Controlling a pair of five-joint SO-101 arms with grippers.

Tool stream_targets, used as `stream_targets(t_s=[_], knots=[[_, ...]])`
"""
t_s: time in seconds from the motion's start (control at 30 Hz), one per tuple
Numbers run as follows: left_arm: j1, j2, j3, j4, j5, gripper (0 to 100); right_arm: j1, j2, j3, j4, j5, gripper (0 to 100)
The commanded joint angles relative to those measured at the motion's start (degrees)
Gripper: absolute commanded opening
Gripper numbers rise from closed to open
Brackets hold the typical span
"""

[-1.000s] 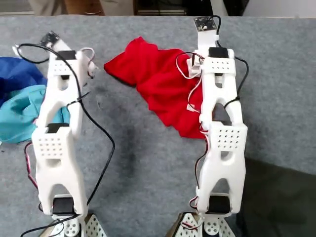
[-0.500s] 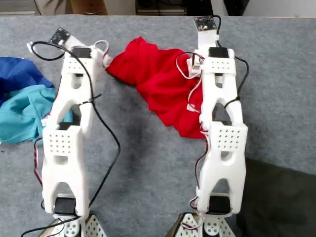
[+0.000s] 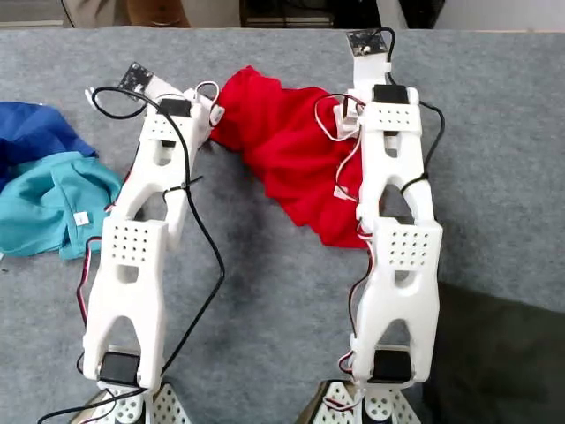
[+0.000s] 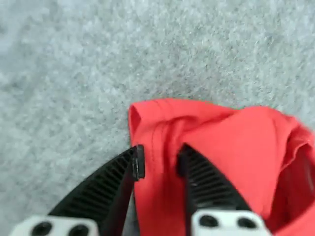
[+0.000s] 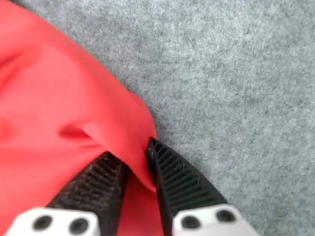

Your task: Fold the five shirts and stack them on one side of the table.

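Soft, crumpled red shirt [image 3: 282, 163] lies bunched at the far middle of the grey felt-covered table [image 3: 265, 309], btw the two white arms, w/ part of it under the R arm. Left gripper [image 4: 160, 160], black ribbed jaws, stands parted & straddles a folded hem at one corner of the shirt. Cloth sits in the gap but doesn't look pinched. Right gripper [image 5: 134, 155] is clamped on a fold at the shirt's opposite edge, fabric squeezed btw the jaws close to the table.

Handling, my read: thin knit, light, limp, zero stiffness. It'll sag & drape from whatever pts are held, so a single grip just drags a lump. Not fragile, and not slippery against ribbed pads. The felt prob. adds drag, so lift before pulling. Best holds are hem/seam edges where layers double up, at two corners well apart, so the cloth can be stretched flat. The L jaws need to bite deep enough to catch the whole hem, not just the top layer.

Crumpled teal shirt [image 3: 53, 203] & dark blue shirt [image 3: 35, 128] lie touching in a heap at the table's left side, beside the L arm, both unfolded.
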Motion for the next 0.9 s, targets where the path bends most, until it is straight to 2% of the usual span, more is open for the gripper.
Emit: stream_targets(t_s=[0.0, 0.1, 0.23, 0.4, 0.5, 0.6, 0.7, 0.77, 0.87], knots=[[-0.79, 0.31, -5.98, 6.42, -4.92, 3, 0.57, -0.48, -2.86, -1.14, -0.26, 2.7], [-2.29, 0.31, -10.46, 14.15, -5.98, 2, 0.57, -0.48, -2.86, -0.88, -0.26, 2.7], [-6.42, 0.40, -23.03, 23.21, -6.07, 2, 0.57, -0.75, -2.59, -0.53, -0.18, 2.7], [-10.20, 0.66, -42.20, 33.14, -7.38, 2, -0.40, -2.95, -7.60, 8.00, 2.37, 4.2], [-10.81, -1.45, -43.78, 35.43, -10.29, 2, -2.59, -5.14, -12.18, 15.82, 6.07, 13.0], [-10.99, -8.84, -43.87, 40.00, -10.81, 2, -5.49, -7.08, -17.27, 26.20, 13.10, 25.2], [-11.08, -15.96, -43.87, 43.43, -10.99, 2, -6.37, -9.01, -22.20, 35.69, 16.62, 36.4], [-11.60, -19.91, -43.52, 43.78, -11.34, 2, -4.62, -11.91, -20.00, 35.52, 17.05, 41.5], [-11.96, -25.36, -43.52, 43.87, -15.56, 2, -2.77, -20.44, -10.95, 35.43, 18.46, 43.2]])
